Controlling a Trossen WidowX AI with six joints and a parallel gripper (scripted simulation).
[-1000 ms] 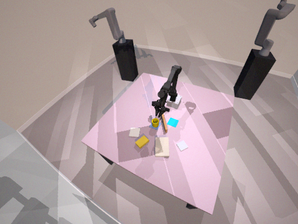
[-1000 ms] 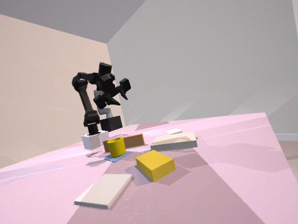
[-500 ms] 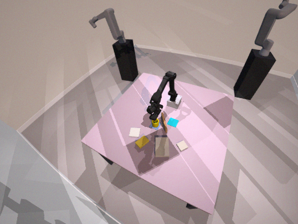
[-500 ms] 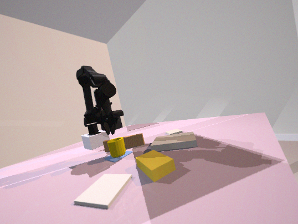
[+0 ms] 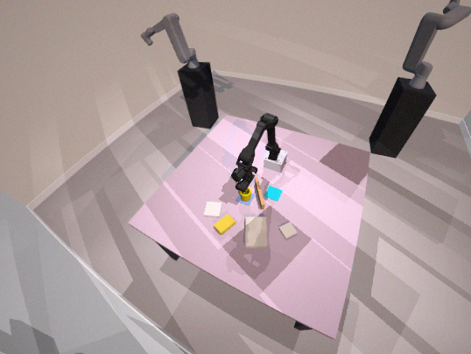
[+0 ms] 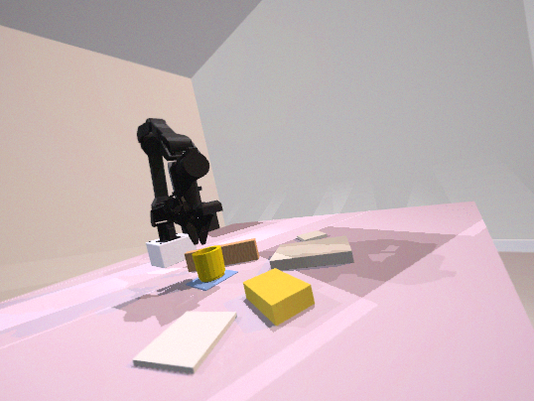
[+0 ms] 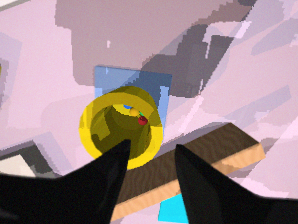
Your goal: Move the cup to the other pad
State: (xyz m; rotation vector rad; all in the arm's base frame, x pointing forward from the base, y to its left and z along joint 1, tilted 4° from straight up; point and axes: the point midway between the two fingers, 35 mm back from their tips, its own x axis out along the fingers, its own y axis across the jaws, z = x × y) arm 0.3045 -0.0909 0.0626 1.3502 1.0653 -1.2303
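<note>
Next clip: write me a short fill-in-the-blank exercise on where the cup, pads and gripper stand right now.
1. The yellow cup stands on the ______ blue pad.
2. The gripper hangs just above the cup's ______, holding nothing.
3. A wooden ______ lies between the cup and the bright cyan pad.
4. Inside the cup lie small colored ______.

Missing words: darker; rim; plank; marbles
</note>
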